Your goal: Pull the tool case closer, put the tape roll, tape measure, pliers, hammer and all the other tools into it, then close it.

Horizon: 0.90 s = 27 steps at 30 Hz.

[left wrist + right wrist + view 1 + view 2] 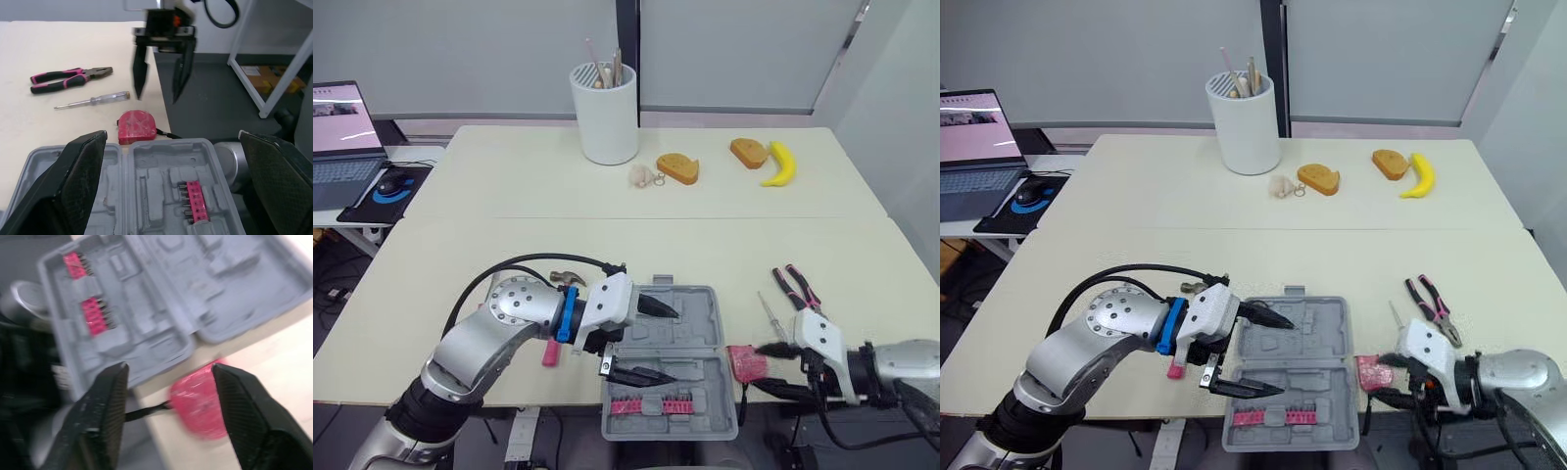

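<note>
While the left arm bends at the elbow, forearm level and pointing toward 3 o'clock, the left gripper hovers over the open grey tool case, jaws spread wide and grasping nothing. At 3 o'clock from the case lies the pink tape measure. The right gripper points toward 9 o'clock, jaws released, tips just beside it. Pliers and a screwdriver rest at 2 o'clock. The hammer lies at 9 o'clock, partly under the arm.

Right of tool case: tape measure
</note>
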Each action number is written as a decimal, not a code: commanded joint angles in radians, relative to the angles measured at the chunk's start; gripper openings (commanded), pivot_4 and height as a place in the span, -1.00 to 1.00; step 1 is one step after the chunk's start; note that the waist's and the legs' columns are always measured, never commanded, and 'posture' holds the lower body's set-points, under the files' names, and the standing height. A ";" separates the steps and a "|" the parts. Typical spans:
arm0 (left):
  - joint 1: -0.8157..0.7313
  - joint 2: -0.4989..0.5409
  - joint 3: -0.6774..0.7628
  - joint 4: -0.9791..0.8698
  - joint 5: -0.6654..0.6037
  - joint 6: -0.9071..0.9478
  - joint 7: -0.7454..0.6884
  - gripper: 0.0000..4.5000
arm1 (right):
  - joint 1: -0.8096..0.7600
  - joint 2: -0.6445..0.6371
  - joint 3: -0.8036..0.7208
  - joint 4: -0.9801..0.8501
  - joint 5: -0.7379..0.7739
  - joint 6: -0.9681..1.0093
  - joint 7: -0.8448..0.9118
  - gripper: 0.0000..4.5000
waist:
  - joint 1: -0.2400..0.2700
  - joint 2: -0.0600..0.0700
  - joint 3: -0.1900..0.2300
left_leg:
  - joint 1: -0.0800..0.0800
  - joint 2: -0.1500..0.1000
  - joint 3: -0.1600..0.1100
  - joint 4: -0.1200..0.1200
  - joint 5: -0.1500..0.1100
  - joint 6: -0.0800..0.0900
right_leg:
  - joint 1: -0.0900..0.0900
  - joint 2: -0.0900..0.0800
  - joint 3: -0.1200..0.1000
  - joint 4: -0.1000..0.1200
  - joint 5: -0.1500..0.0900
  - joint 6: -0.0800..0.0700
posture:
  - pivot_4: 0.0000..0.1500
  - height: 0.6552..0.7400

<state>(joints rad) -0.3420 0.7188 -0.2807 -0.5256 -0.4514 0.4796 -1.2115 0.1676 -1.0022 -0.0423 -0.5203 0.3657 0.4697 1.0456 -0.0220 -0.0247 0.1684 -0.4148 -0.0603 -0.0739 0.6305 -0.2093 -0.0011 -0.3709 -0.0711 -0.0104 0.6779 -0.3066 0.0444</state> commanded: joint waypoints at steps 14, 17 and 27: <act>0.014 -0.002 -0.036 0.024 0.094 -0.102 0.020 1.00 | -0.132 0.091 0.201 0.499 -0.301 -0.649 0.105 0.99 | 0.002 0.000 0.001 | 0.000 0.000 0.000 0.000 0.000 0.000 | 0.000 0.000 0.001 0.001 0.000 0.000 | 1.00 1.00; 0.015 0.000 -0.039 0.018 0.095 -0.098 0.023 1.00 | -0.156 0.105 0.220 0.552 -0.316 -0.688 0.116 0.99 | 0.002 0.000 0.001 | 0.000 0.000 0.000 0.001 0.000 0.000 | 0.000 0.000 0.001 0.001 0.000 0.000 | 1.00 1.00; 0.019 -0.015 -0.054 -0.006 0.095 -0.084 0.038 1.00 | -0.246 0.175 0.276 0.704 -0.352 -0.744 0.121 0.99 | 0.001 0.000 0.000 | 0.001 0.000 0.000 0.001 0.000 0.000 | 0.000 0.000 0.001 0.001 0.000 -0.001 | 1.00 1.00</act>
<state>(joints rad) -0.3239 0.7085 -0.3290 -0.4885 -0.3508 0.3945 -1.1811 -0.0705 -0.8314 0.2323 0.1791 0.0146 -0.2558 1.1595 -0.0212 -0.0248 0.1688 -0.4140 -0.0602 -0.0739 0.6311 -0.2092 -0.0015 -0.3708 -0.0715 -0.0092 0.6792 -0.3063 0.0439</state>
